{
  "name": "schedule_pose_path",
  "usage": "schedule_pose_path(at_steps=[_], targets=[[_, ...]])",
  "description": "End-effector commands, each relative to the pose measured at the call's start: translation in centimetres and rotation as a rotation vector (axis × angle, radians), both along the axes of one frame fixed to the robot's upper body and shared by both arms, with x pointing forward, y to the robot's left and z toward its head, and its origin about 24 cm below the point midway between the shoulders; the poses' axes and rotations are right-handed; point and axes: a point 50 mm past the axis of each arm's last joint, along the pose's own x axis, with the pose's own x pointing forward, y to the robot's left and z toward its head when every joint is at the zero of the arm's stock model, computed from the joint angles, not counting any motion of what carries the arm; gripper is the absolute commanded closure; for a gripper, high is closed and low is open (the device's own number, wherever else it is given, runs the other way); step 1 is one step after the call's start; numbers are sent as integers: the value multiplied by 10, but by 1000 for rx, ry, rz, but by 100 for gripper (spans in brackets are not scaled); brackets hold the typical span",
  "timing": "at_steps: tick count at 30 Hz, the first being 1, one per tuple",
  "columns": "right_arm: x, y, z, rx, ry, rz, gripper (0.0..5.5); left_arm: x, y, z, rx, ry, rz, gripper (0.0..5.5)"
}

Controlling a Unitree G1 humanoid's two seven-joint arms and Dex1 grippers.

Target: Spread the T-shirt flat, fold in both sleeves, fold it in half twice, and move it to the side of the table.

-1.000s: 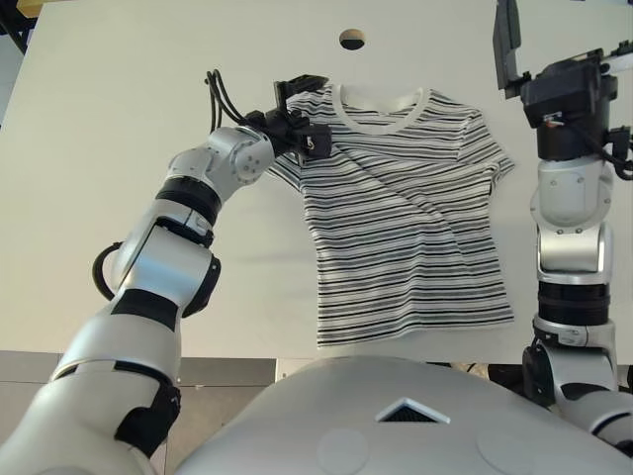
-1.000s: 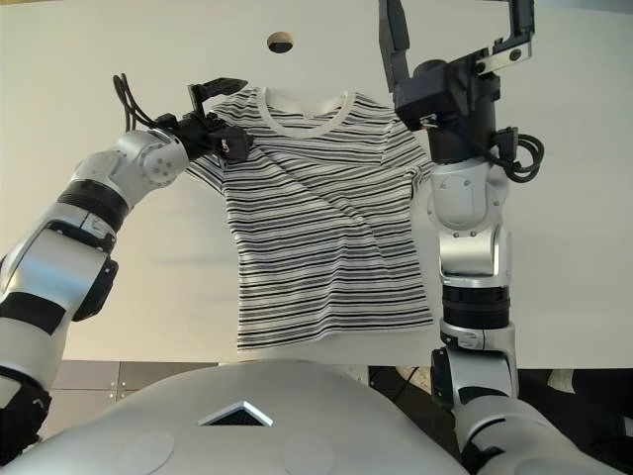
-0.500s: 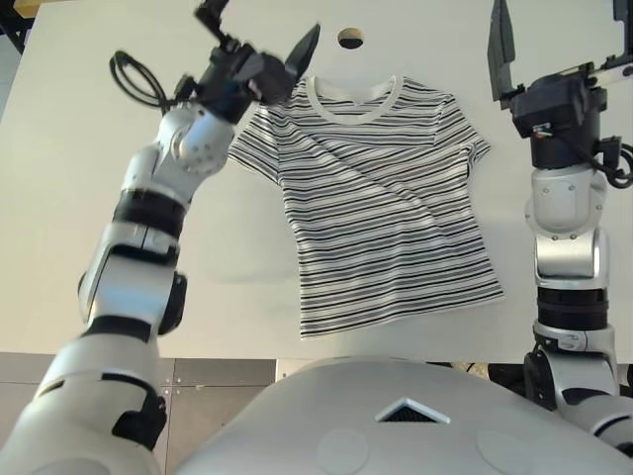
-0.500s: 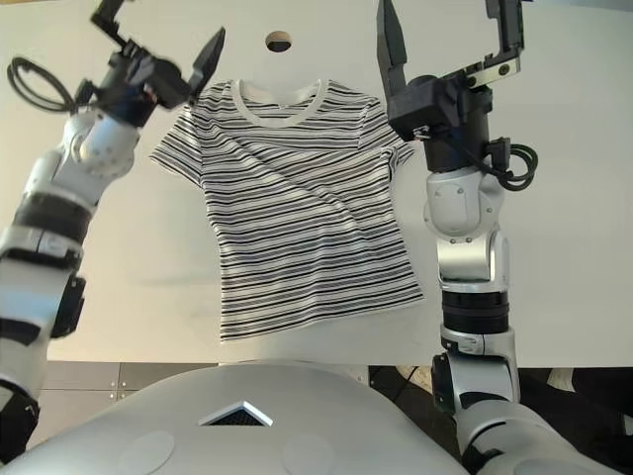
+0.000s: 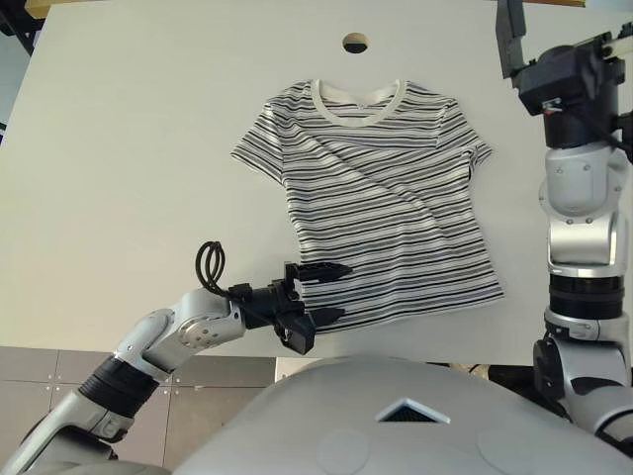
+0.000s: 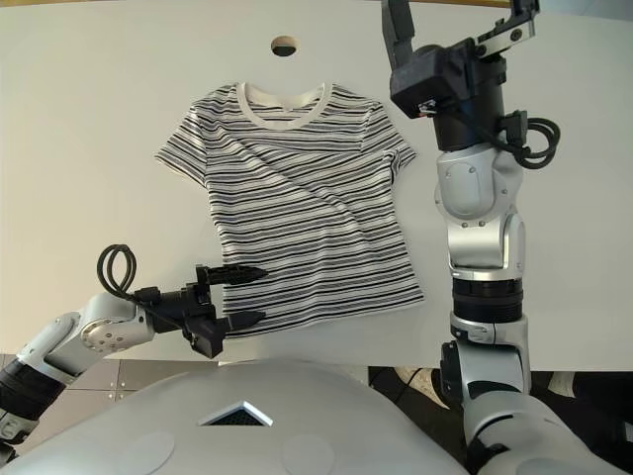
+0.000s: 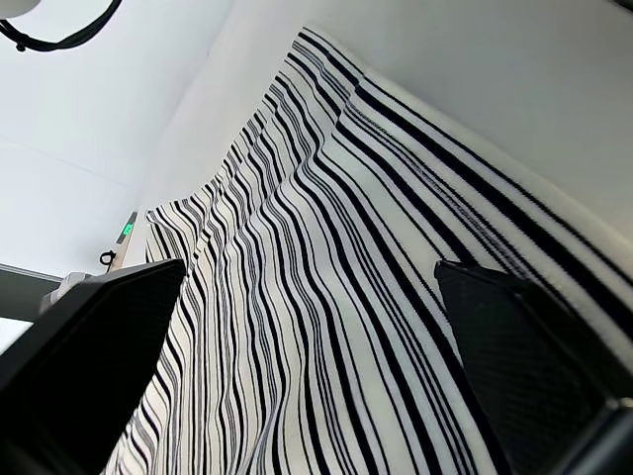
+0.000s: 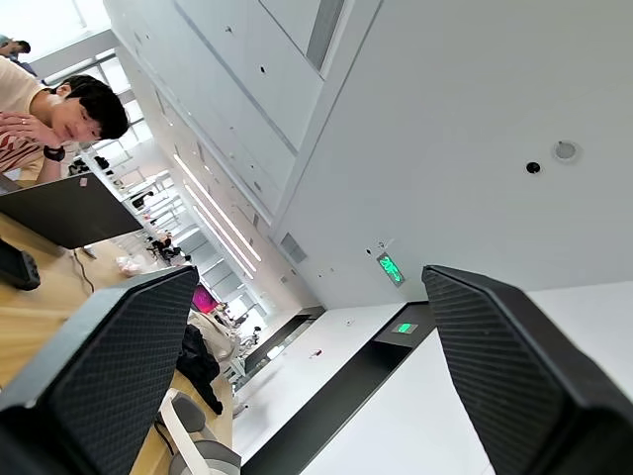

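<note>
The striped T-shirt point(image 5: 386, 198), spread nearly flat on the tabletop point(image 5: 129, 148), is judged light and limp — best pinched at a hem corner or sleeve edge — with the left claw point(image 5: 331, 290) poised open and empty at its near hem, the right claw point(image 6: 457, 30) raised alongside, equally open and empty.

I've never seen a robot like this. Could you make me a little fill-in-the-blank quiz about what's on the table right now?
The T-shirt on the table is patterned in black and white ___.
The left end effector sits at the shirt's near hem with its fingers ___.
The round hole in the table lies just beyond the shirt's ___.
Missing words: stripes; open; collar.
</note>
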Motion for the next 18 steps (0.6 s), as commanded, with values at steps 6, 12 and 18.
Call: schedule_pose_path(at_steps=[6, 12, 18], targets=[[-2, -2, -8, -113, 39, -2, 130, -53, 63, -3, 338, 216, 6, 80], [-1, 7, -13, -115, 49, 16, 130, -35, 87, 12, 394, 129, 114, 80], [-2, 5, -14, -131, 53, 8, 130, -21, 80, 31, 276, 24, 160, 80]])
